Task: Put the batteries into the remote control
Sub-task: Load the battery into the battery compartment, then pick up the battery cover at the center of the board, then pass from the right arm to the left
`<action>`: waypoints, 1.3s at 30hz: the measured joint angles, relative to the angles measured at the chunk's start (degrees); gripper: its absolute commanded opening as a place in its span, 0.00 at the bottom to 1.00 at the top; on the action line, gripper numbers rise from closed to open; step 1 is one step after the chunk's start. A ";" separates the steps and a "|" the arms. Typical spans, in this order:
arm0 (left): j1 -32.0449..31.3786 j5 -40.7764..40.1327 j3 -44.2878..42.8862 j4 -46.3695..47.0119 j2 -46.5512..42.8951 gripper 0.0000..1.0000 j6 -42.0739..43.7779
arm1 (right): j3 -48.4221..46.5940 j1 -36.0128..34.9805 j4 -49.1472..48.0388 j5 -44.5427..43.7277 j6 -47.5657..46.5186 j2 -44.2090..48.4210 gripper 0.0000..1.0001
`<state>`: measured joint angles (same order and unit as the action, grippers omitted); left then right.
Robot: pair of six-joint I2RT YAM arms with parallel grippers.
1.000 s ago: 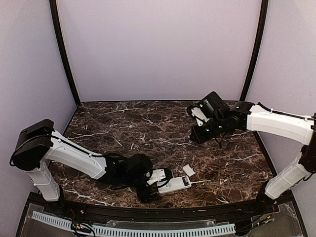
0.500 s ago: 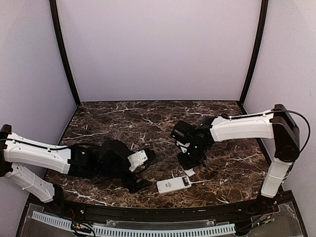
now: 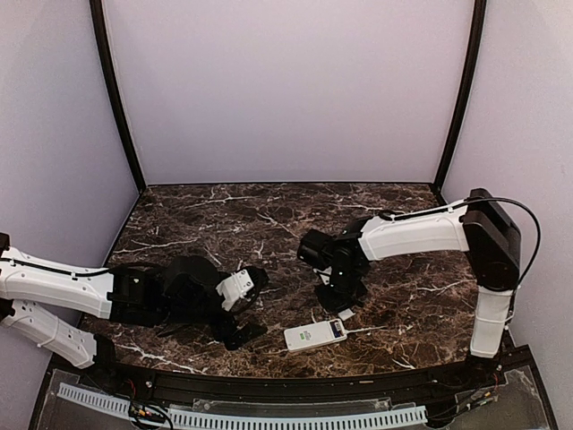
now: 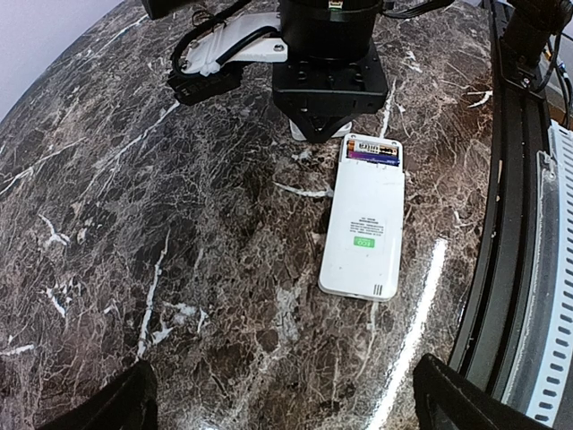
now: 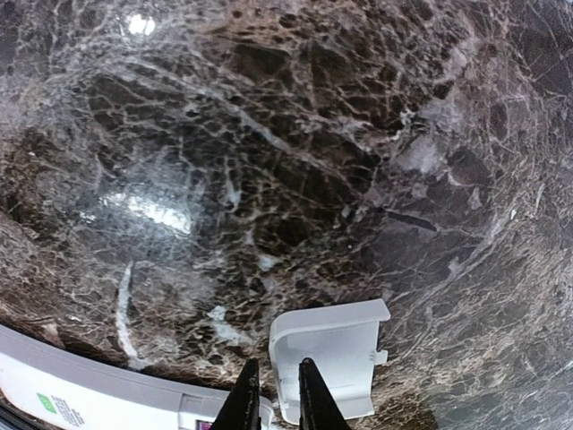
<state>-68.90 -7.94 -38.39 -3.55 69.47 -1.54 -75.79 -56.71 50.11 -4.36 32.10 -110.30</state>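
Observation:
The white remote control (image 4: pixel 363 228) lies back side up near the table's front edge, also in the top view (image 3: pixel 315 334). Its battery bay is uncovered, with the batteries (image 4: pixel 372 150) lying in it. The loose white cover plate (image 5: pixel 331 367) lies inside up beside the remote's bay end and shows partly in the top view (image 3: pixel 346 313). My right gripper (image 5: pixel 276 399) stands over it, jaws nearly together with the cover's left rim between them. It also shows in the left wrist view (image 4: pixel 327 90). My left gripper (image 4: pixel 286 421) is wide open and empty, left of the remote.
The black raised table rim (image 4: pixel 501 224) and a slotted white cable duct (image 4: pixel 560 269) run close along the remote's outer side. Purple walls enclose the dark marble table (image 3: pixel 224 224) on three sides.
My left gripper has let go of the remote and drawn back to the left. My right arm has swung from the back right down onto the cover plate, then edged slightly left.

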 measured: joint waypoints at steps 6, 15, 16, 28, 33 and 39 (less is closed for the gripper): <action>0.00 -0.11 0.00 0.02 0.00 0.99 0.04 | -0.02 0.00 0.98 -1.22 0.15 -0.76 0.11; 0.00 -0.31 0.00 0.00 -0.33 0.99 0.04 | -0.17 -0.22 0.57 -1.73 -0.79 -1.36 0.00; 0.00 -0.39 0.02 0.00 -0.52 0.99 0.04 | -0.17 -0.26 0.57 -1.77 -1.05 -1.36 0.00; 0.00 -1.53 -0.26 -1.20 -3.02 0.98 1.44 | -1.49 -0.26 0.28 3.76 -13.57 4.68 0.00; -0.02 -1.92 -3.63 -5.07 -4.90 0.94 5.92 | -3.23 -0.28 -1.33 16.46 -24.94 16.48 0.00; -0.72 3.15 -11.41 -7.93 -9.75 0.83 16.61 | -4.94 -0.39 -2.16 35.04 -34.21 26.38 0.00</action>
<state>-69.63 -4.80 -49.80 -11.49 59.72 15.07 -80.73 -57.10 47.94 30.68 -2.11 -83.92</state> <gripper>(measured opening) 0.875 0.003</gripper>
